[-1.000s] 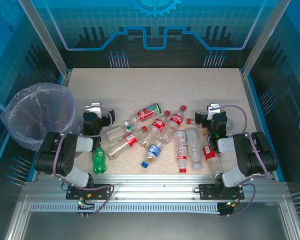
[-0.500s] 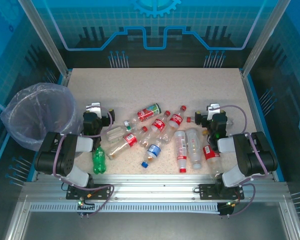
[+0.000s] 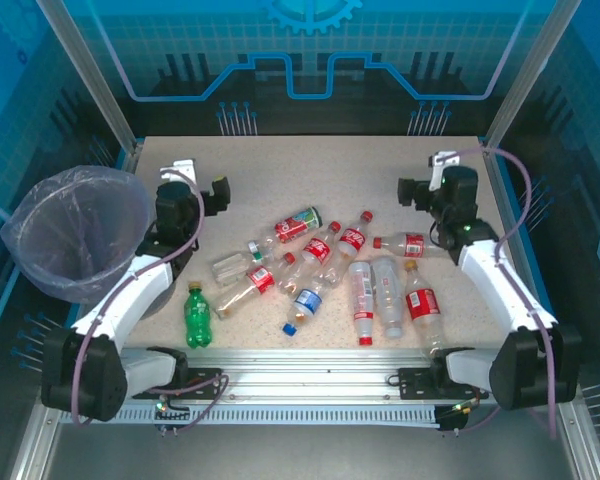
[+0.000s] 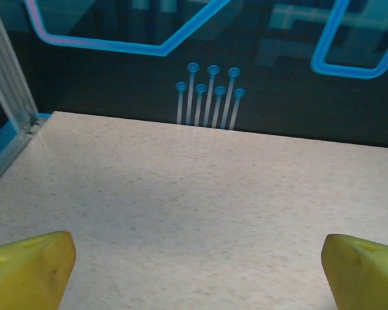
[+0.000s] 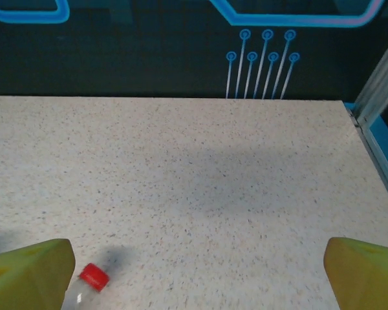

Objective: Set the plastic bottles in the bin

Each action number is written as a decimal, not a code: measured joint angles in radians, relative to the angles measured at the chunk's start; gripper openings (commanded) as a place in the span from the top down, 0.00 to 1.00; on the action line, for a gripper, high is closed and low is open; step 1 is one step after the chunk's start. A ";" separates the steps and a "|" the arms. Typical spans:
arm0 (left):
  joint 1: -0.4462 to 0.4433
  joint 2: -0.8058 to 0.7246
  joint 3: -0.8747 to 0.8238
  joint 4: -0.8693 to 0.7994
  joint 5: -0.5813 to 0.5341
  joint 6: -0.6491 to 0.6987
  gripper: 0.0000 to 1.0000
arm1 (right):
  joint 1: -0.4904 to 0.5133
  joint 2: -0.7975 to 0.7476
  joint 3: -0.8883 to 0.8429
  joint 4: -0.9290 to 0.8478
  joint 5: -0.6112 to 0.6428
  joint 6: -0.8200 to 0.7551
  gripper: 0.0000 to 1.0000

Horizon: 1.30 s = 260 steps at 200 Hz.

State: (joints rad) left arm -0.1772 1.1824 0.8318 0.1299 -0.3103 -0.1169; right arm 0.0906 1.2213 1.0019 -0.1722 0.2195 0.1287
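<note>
Several plastic bottles lie in a heap mid-table: red-labelled ones [image 3: 298, 225] [image 3: 352, 238] [image 3: 422, 305], a blue-labelled one [image 3: 306, 303] and a green one [image 3: 197, 315] near the front left. The grey bin [image 3: 80, 176] with its lilac bag stands at the left edge. My left gripper [image 3: 202, 180] hovers open behind the heap, right of the bin, its yellow fingertips [image 4: 27, 268] wide apart over bare table. My right gripper [image 3: 423, 175] is open too, behind a red-labelled bottle [image 3: 405, 244]. A red cap [image 5: 94, 276] shows by its left fingertip [image 5: 27, 274].
Aluminium posts [image 3: 85, 70] [image 3: 530, 70] and blue panels enclose the table. The speckled tabletop [image 3: 310, 165] stretches behind the bottles to the dark back wall. A metal rail [image 3: 300, 365] runs along the front edge between the arm bases.
Both arms have unfolded from their tucked pose near the front edge, carrying the grippers up and toward the back. Bottles that the right arm covered now show.
</note>
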 measured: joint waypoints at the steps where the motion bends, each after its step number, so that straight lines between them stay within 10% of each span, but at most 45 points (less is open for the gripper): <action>1: -0.003 0.000 0.005 -0.009 0.000 -0.003 0.02 | 0.000 0.000 0.008 -0.015 0.001 0.003 0.02; 81: -0.246 0.038 0.233 -0.489 0.182 -0.253 0.05 | 0.003 -0.058 0.092 -0.963 -0.053 0.284 0.20; 167: -0.260 0.037 0.196 -0.492 0.369 -0.394 0.04 | 0.002 0.105 -0.172 -0.869 -0.154 0.316 0.19; 260: -0.268 0.012 0.187 -0.488 0.426 -0.435 0.04 | -0.004 0.102 -0.101 -0.886 -0.143 0.293 0.43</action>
State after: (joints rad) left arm -0.4450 1.1946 1.0183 -0.3576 0.1154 -0.5522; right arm 0.0864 1.3231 0.9005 -1.0580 0.0769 0.4213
